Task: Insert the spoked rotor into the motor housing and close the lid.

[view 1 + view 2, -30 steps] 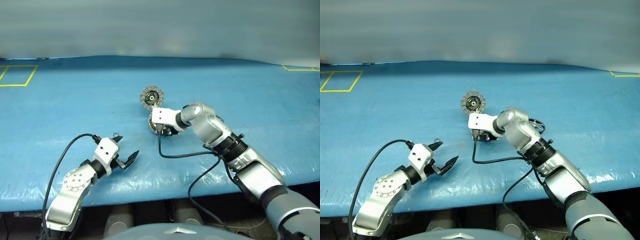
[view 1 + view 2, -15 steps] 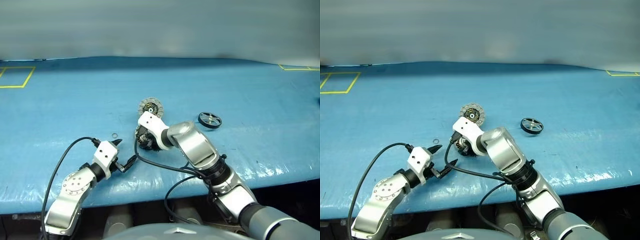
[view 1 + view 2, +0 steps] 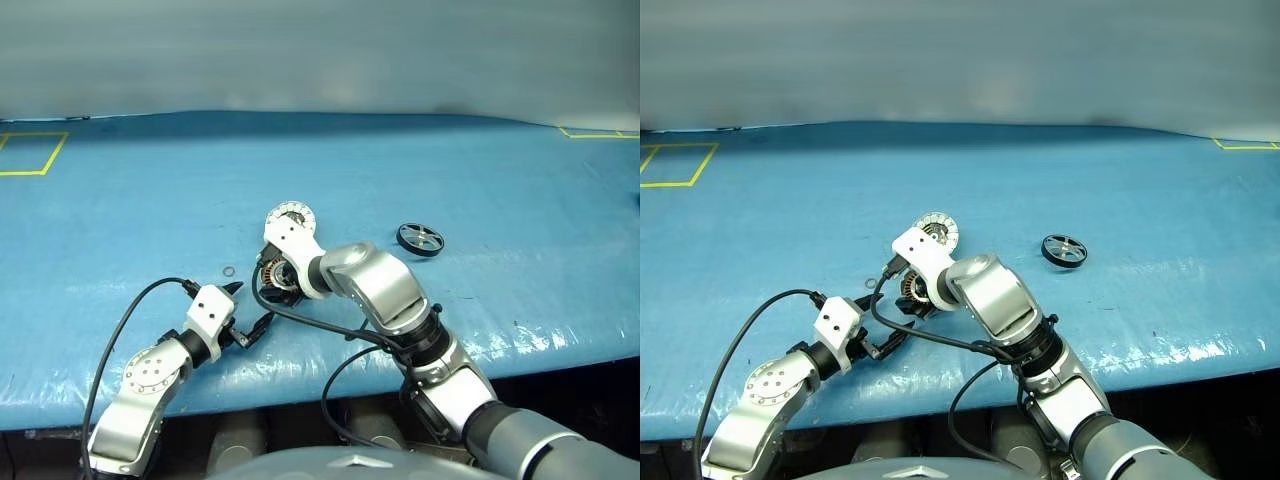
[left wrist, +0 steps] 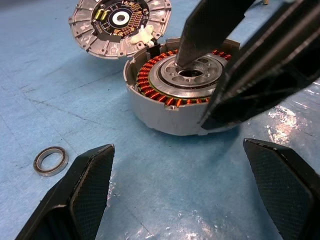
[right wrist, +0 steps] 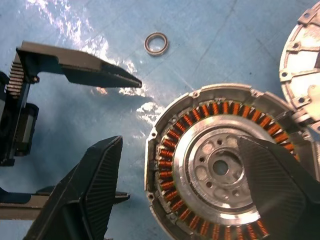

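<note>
a slick, slightly crinkled blue sheet over the counter [image 3: 120,200], glossy where light catches it, with thin yellow tape squares at the far corners.

motor housing [image 5: 220,165]: a round, shallow cup of dull silver-grey cast metal, near the middle of the counter toward the near edge. inside, a ring of tightly wound copper-orange windings around a bright machined hub with a centre bore and small drilled holes; no wheel seated in it. lid [image 4: 120,22] swung open, joined at the housing's far edge by a pale hinge piece, inner face up: ribbed grey rim, dark board with gold marks, white centre.

spoked rotor [image 3: 420,239]: a small flat black ring with thin silvery cross spokes, flat on the sheet, well apart from the housing, toward the counter's right edge.

a tiny thin steel washer [image 5: 156,43], flat on the sheet near the housing, on the side toward the counter's left edge.

right tool [image 5: 195,195]: black, finely ribbed wedge fingers, spread wide and gripping nothing, poised over the housing, one finger above the hub, the other outside the wall; contact not clear.

left tool [image 4: 190,195]: fully wide, empty, low over the sheet just beside the housing, pointed at it, washer near one finger.
</note>
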Motion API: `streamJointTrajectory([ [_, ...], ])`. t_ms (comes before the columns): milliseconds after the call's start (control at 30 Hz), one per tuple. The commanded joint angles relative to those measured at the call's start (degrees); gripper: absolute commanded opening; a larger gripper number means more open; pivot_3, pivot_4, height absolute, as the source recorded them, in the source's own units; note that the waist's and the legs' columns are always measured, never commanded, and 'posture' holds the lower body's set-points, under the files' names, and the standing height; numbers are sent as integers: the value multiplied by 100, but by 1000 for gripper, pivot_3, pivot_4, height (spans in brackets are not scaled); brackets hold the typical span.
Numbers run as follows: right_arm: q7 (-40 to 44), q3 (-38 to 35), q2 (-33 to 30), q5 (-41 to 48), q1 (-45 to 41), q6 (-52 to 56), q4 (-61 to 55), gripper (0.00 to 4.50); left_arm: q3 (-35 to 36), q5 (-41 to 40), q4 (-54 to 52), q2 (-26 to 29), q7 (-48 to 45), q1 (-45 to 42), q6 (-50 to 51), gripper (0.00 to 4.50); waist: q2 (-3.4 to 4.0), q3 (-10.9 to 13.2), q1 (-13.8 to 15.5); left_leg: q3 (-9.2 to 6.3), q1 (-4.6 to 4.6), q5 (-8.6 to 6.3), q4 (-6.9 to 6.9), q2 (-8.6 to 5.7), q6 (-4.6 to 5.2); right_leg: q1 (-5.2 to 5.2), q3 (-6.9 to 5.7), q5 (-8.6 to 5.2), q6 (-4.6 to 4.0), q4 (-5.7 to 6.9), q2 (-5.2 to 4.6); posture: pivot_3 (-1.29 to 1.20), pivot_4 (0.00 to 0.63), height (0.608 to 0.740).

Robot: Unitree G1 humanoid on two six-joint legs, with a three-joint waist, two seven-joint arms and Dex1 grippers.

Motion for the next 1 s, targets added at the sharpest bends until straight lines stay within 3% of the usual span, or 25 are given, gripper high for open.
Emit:
streamJointTrajectory([
  [33,-195,-257,254,281,-338,302,-498,3768,-7,-65,-185,-25,-48,-75,-43,4500,1,1,0,0,0,0,-2,0,0,0,0,0,0,-1,0,0,150,740],
  [200,-361,-520,375,706,-524,637,-1048,3768,61,-199,-213,-22,-158,-109,-57,4500,2,1,-6,-5,3,0,-10,0,0,0,-7,-2,-2,-1,2,0,150,740],
  [333,-306,-818,246,1073,-99,-166,-1671,3768,216,-175,-216,27,-85,-114,-51,4500,1,2,-2,-9,1,0,-11,1,0,3,-9,-4,0,-6,-3,0,150,740],
  [533,-209,-1189,-468,1434,1343,-1735,-2301,3768,632,-107,-57,26,288,-193,287,4500,-1,4,8,-12,2,0,-14,-1,1,8,-10,-9,9,-11,-11,0,150,740],
  [700,-456,-961,-1323,842,2629,-3849,-2387,3768,869,-117,124,90,381,-336,544,4500,-1,6,8,-10,6,0,-17,-8,0,8,-11,-19,18,-10,-4,0,150,740],
  [833,-616,-1283,-1341,1011,3503,-4507,-2294,3768,841,-98,392,163,319,-627,676,4500,-5,8,21,-7,10,0,-15,-9,0,9,-8,-28,33,-5,3,0,150,740],
  [1000,-640,-1117,-1726,733,4469,-5404,-2077,3768,706,-123,761,193,175,-1096,828,4500,-7,8,41,-2,14,1,-11,-4,-1,14,-2,-28,33,-6,-3,0,150,740],
])
